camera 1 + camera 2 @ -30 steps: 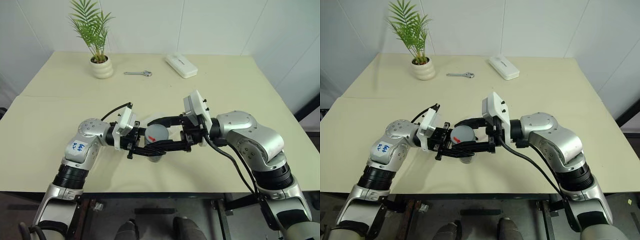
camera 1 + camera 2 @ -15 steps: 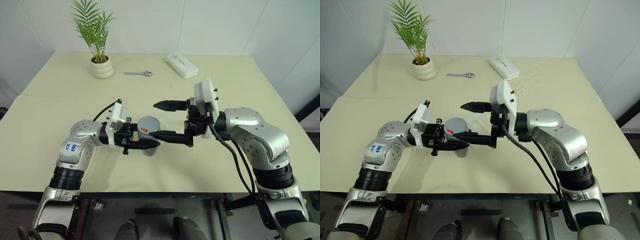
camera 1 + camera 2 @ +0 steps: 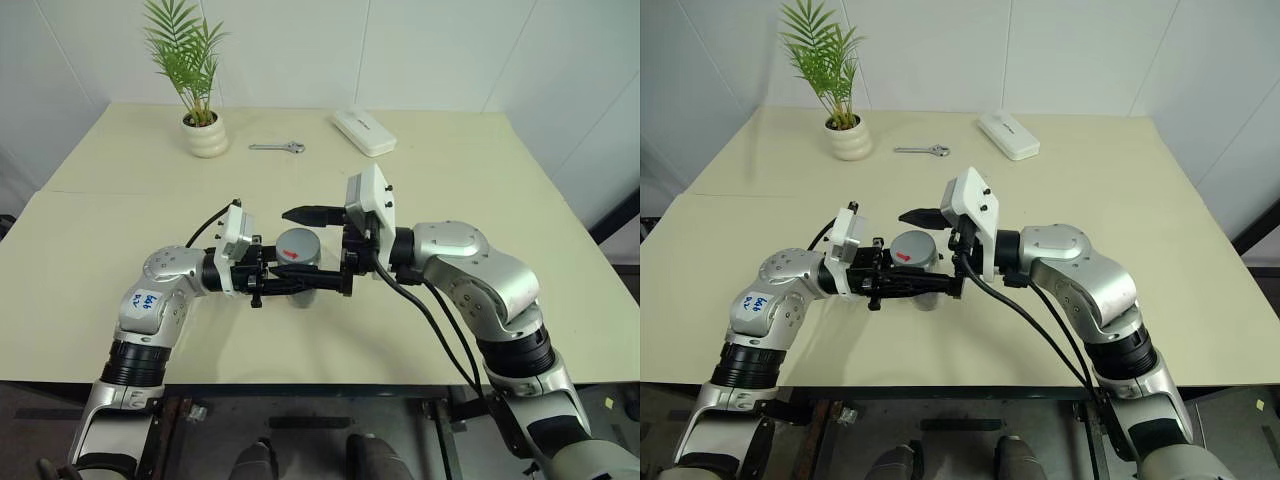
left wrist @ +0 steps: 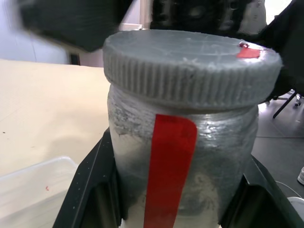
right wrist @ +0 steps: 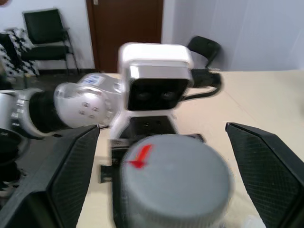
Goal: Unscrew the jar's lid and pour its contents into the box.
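The jar, translucent grey with a red strip down its side, stands upright with my left gripper shut on its body. Its grey lid with a red mark sits on top. My right gripper is open and straddles the lid, one finger on the far side and one on the near side. In the right wrist view both fingers stand apart from the lid. A corner of the clear box lies on the table just beside the jar. The contents are hidden inside the jar.
At the back of the table stand a white plant pot, a small wrench and a white oblong case. The table's front edge runs just below my arms.
My right gripper let go of the lid, opened and drew back to the right. It has since come back left, so its open fingers flank the lid. The left gripper kept hold of the jar.
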Controlling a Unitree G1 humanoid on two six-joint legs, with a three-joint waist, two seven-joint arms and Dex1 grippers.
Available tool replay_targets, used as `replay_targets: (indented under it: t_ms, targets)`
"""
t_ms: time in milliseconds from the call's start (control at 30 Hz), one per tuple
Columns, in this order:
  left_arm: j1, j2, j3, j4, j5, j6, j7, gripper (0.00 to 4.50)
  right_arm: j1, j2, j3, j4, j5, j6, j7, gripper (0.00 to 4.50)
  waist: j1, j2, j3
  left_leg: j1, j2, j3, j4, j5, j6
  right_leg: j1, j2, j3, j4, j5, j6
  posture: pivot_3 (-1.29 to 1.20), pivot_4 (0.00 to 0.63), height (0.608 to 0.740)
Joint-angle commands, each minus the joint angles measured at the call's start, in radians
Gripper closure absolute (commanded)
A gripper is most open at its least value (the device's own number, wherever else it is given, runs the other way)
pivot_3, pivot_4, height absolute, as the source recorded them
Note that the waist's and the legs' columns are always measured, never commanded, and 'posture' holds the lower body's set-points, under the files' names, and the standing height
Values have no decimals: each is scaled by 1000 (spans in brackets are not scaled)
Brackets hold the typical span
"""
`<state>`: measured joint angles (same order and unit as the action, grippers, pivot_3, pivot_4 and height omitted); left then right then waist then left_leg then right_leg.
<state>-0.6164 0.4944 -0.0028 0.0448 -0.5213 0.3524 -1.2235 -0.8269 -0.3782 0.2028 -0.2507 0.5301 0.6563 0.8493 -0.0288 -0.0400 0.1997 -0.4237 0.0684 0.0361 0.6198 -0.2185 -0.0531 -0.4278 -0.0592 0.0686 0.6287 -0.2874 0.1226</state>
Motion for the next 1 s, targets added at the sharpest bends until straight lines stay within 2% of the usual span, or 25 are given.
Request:
replay_targets:
  t_ms: [33, 233, 433, 667, 800, 1000]
  targets:
    - [-3, -7, -2, -34, -17, -2, 1, 2571, -50, 21, -13, 35, -18, -32, -4, 26, -2, 0, 0, 0, 0, 0, 0, 0, 0, 0, 0, 0, 0, 0, 0, 0, 150, 740]
    - [-2, -12, -6, -40, -16, -1, 2, 2571, -58, 23, -18, 74, -41, -60, 11, 26, -1, 0, 0, 0, 0, 0, 0, 0, 0, 0, 0, 0, 0, 0, 0, 0, 150, 740]
    - [-3, -9, -4, -40, -19, -3, -2, 2571, -68, -23, -68, 121, -44, -93, 41, 26, -1, 0, 0, 0, 0, 0, 0, 0, 0, 0, 0, 0, 0, 0, 0, 0, 150, 740]
    - [-15, -2, -2, -23, -18, -13, -10, 2571, 1, -105, -138, 82, 25, -113, 106, 26, 1, 0, 0, 0, 0, 0, 0, 0, 0, 0, 0, 0, -1, 0, 0, 0, 150, 740]
    - [-30, 14, 4, 3, -14, -22, -30, 2571, 94, -187, -177, 53, 26, -156, 158, 26, 2, 0, 0, 0, 0, 0, 0, 0, 0, 0, 0, 0, -1, 0, 0, 0, 150, 740]
    - [-36, 20, 10, 17, -8, -31, -40, 2571, 119, -221, -226, 37, 68, -138, 175, 26, -8, 0, 0, 1, 0, 0, 0, 0, 0, 0, 0, 1, 0, 0, 1, 0, 150, 740]
